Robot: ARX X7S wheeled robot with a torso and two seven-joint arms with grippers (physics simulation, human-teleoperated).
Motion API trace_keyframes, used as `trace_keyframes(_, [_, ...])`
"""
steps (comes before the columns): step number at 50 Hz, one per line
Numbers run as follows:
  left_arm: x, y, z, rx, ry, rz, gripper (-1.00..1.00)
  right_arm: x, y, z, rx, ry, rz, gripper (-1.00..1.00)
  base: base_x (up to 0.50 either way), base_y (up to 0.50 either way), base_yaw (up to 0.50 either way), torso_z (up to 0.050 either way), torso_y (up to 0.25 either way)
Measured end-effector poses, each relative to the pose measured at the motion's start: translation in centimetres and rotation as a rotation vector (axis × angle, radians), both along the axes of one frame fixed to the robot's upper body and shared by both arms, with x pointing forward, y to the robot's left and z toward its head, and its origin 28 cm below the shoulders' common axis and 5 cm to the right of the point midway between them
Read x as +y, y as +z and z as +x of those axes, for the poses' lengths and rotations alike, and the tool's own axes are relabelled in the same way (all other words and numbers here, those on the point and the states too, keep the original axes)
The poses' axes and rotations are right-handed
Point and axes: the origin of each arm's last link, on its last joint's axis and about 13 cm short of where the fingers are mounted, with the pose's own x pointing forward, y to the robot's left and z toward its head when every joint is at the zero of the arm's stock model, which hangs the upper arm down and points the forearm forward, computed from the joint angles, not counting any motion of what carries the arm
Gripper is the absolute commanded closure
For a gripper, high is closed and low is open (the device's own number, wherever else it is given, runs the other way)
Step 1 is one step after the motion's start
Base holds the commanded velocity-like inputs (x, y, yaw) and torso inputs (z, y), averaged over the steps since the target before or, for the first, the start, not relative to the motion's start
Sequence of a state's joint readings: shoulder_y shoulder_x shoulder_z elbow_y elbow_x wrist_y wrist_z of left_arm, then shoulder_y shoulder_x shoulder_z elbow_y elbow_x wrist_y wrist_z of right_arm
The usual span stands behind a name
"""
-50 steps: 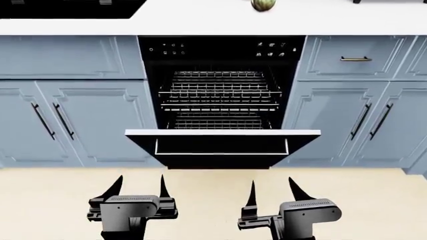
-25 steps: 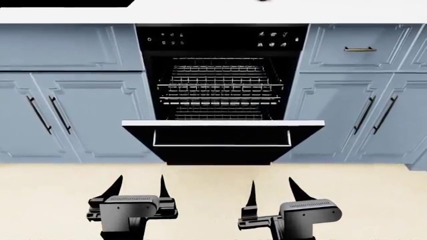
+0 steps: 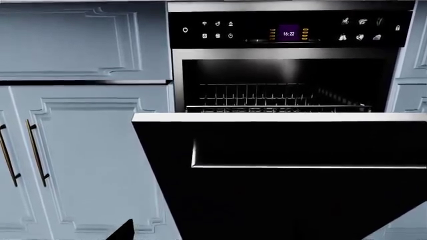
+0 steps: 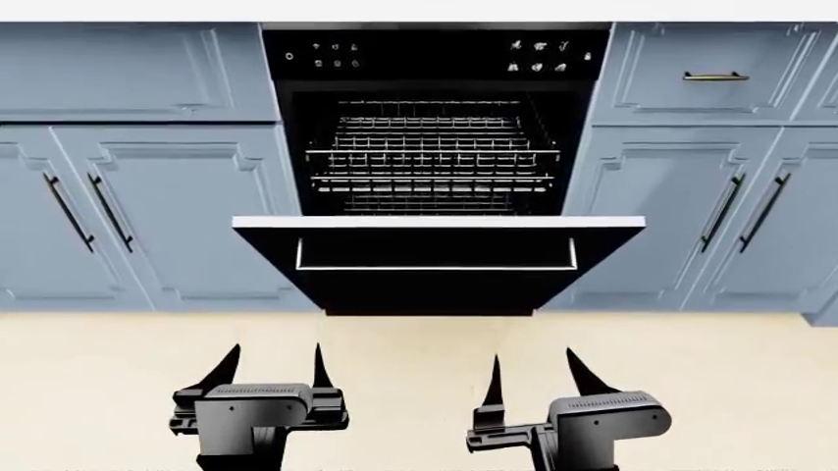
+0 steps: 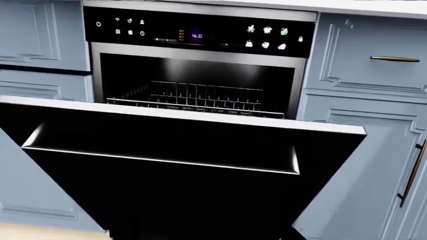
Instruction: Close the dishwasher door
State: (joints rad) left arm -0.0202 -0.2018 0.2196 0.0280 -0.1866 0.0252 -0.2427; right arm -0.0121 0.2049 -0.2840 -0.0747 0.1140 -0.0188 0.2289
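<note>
Door: the dishwasher door is hanging partly open, tilted out toward you between blue-grey cabinet doors, wire racks showing behind it.
Left pincer: you are holding it released, fingers spread, low over the floor, well short of the door.
Right pincer: likewise released and gripping nothing.
Handling: the panel is looking rigid, glossy and likely slick, hinged at the bottom; judged heavy enough to want a steady push.
Where to press: you are best aiming at the pale top edge or the recessed handle slot, farthest from the hinge.
Risk: fingertips are liable to skate on bare black gloss.
</note>
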Motion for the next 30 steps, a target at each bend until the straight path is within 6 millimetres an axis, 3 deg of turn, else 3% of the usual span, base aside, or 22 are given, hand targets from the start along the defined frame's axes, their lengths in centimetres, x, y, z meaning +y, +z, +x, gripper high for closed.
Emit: trace_keyframes(30, [0.00,0.04,0.01,-0.001,0.000,0.002,-1.00,0.08,0.00,-0.06,0.000,0.004,0.001,-1.00,0.00,0.00,0.00,-0.050,0.015])
